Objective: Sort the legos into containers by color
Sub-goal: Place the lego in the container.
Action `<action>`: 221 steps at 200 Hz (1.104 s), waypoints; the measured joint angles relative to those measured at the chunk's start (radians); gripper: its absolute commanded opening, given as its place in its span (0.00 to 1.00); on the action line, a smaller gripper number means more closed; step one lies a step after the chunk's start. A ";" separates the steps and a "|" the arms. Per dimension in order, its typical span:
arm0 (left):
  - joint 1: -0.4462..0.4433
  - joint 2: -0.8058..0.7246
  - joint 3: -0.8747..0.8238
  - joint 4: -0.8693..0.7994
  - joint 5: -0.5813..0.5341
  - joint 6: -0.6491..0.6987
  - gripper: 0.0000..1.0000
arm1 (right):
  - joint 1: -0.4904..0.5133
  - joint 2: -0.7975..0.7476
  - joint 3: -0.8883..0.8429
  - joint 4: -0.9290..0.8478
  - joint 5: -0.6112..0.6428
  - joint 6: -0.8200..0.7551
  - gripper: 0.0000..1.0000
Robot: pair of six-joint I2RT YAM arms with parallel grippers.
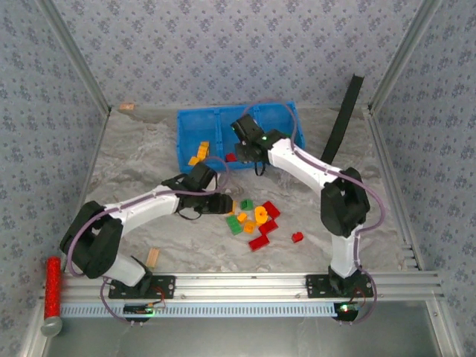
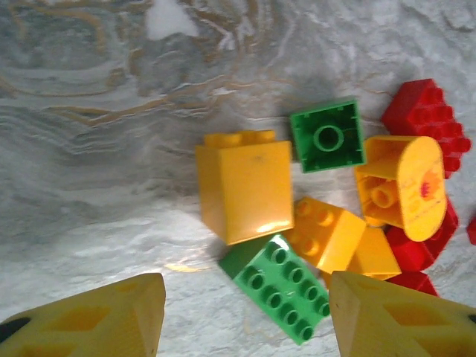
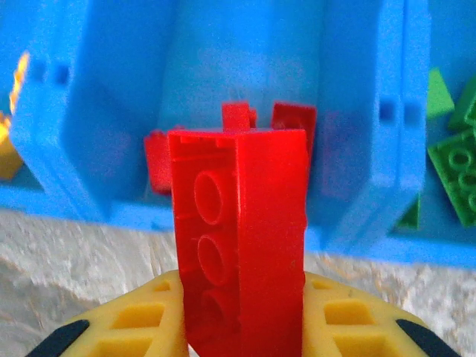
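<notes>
In the right wrist view, the lower end of the red brick [image 3: 242, 245] is being cut off by the frame's bottom edge. Part of the middle compartment [image 3: 223, 59] of the blue bin [image 3: 89, 111] is being hidden behind it. The brick is being clamped between the yellow fingers of the right gripper [image 3: 242, 327]. Its long axis is being pointed away from the wrist toward the bin, with its hollow, tube-lined underside turned left. It is being held at the bin's near wall, before the middle compartment, where other red bricks [image 3: 294, 119] are being blurred. Green bricks [image 3: 461, 163] are being cropped at the right edge.

The left gripper [image 2: 245, 327] is being held open and empty above the marbled bench [image 2: 97, 149], over glossy studded legos [image 2: 327, 230]. Among them, a tall yellow-orange brick [image 2: 245, 190] is being shown on its side, its studs pointed away from the gripper.
</notes>
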 measured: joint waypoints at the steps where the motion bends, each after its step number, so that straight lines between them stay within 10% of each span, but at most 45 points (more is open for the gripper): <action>1: -0.001 0.000 0.000 0.002 0.000 -0.002 0.61 | -0.001 0.006 0.008 0.000 0.000 -0.002 0.18; 97: -0.050 0.094 0.026 0.016 -0.093 -0.011 0.61 | -0.025 0.324 0.278 -0.046 -0.052 -0.087 0.23; 221: -0.068 0.269 0.157 -0.038 -0.139 0.027 0.47 | -0.045 0.193 0.147 -0.049 -0.086 -0.139 0.58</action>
